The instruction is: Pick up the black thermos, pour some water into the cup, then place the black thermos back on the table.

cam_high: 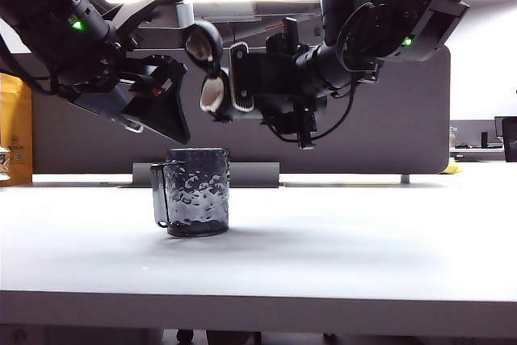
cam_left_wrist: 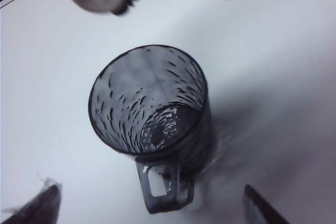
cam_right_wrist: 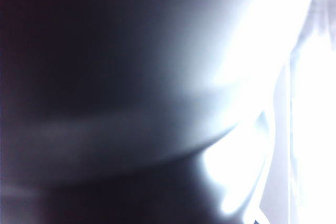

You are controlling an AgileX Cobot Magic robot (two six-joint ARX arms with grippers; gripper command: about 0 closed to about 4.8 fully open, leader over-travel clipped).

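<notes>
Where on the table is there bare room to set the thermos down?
Bare table lies right of the cup and in front of it. Crowded above the cup: left gripper open, right gripper holding the tipped black thermos.

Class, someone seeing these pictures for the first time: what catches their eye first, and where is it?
The black thermos held sideways in the right gripper, lid flipped open, its spout above the cup. The cup stands upright on the white table, and the open left gripper hovers over it.

We count one cup (cam_high: 192, 191), one black thermos (cam_high: 242, 78), two grippers, one table (cam_high: 363, 256).
</notes>
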